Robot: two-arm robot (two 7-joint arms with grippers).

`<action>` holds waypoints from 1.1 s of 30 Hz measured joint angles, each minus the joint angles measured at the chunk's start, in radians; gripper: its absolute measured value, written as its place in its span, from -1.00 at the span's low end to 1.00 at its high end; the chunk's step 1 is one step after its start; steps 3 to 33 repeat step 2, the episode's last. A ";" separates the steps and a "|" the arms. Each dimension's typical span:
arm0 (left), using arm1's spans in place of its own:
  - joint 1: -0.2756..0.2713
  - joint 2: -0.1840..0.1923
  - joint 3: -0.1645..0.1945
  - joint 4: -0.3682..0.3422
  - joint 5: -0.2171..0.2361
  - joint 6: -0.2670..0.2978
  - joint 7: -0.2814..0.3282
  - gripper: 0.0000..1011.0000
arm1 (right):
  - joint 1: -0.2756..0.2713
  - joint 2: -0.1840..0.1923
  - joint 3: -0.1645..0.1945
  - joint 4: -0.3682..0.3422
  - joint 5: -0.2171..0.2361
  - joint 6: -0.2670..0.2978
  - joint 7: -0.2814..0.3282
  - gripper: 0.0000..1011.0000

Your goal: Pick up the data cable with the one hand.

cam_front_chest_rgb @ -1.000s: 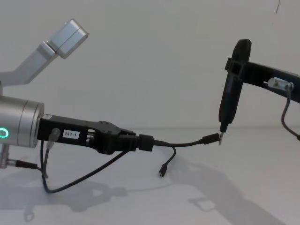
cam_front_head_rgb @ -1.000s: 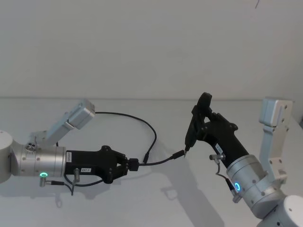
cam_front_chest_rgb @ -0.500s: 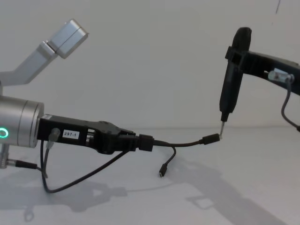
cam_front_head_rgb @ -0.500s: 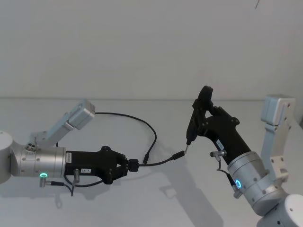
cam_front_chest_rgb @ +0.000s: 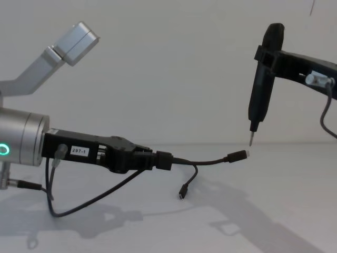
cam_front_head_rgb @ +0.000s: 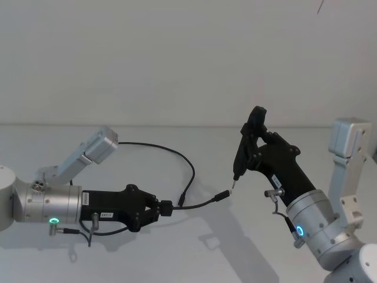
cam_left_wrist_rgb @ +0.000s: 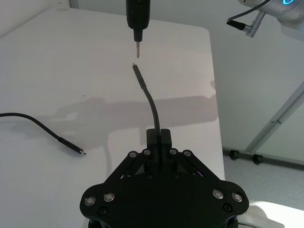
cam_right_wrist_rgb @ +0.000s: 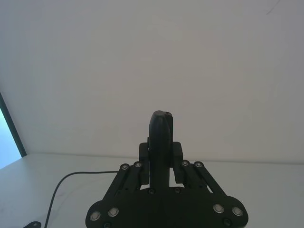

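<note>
Hanging off the table (cam_front_chest_rgb: 274,211), cable (cam_front_chest_rgb: 210,161) sits clamped at its junction block (cam_front_chest_rgb: 163,159) in left gripper (cam_front_chest_rgb: 145,159); one plug (cam_front_chest_rgb: 238,155) sticks out past the block, the other (cam_front_chest_rgb: 181,194) dangles below. Right gripper (cam_front_head_rgb: 254,154), beyond that plug, grips a pen tool (cam_front_chest_rgb: 261,95), tip just above the plug, apart.

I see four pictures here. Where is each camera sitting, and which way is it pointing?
Head view: high up, looking down at the table; both arms show, the left hand shut on the data cable.
Chest view: lower, looking across; left hand, pen-shaped tool.
Left wrist view: behind that hand, looking along the cable's plug.
Right wrist view: behind the right hand gripping the tool, facing the wall.
Head and chest views share cable, tool and left hand.
</note>
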 joint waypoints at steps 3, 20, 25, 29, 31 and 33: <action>0.000 0.000 0.000 0.000 0.000 0.000 0.000 -0.92 | 0.000 0.000 0.001 -0.001 -0.001 0.000 0.002 -0.45; 0.000 0.000 0.000 0.000 0.000 0.000 0.000 -0.92 | 0.000 0.000 0.001 -0.001 -0.001 0.000 0.002 -0.45; 0.000 0.000 0.000 0.000 0.000 0.000 0.000 -0.92 | 0.000 0.000 0.001 -0.001 -0.001 0.000 0.002 -0.45; 0.000 0.000 0.000 0.000 0.000 0.000 0.000 -0.92 | 0.000 0.000 0.001 -0.001 -0.001 0.000 0.002 -0.45; 0.000 0.000 0.000 0.000 0.000 0.000 0.000 -0.92 | 0.000 0.000 0.001 -0.001 -0.001 0.000 0.002 -0.45; 0.000 0.000 0.000 0.000 0.000 0.000 0.000 -0.92 | 0.000 0.000 0.001 -0.001 -0.001 0.000 0.002 -0.45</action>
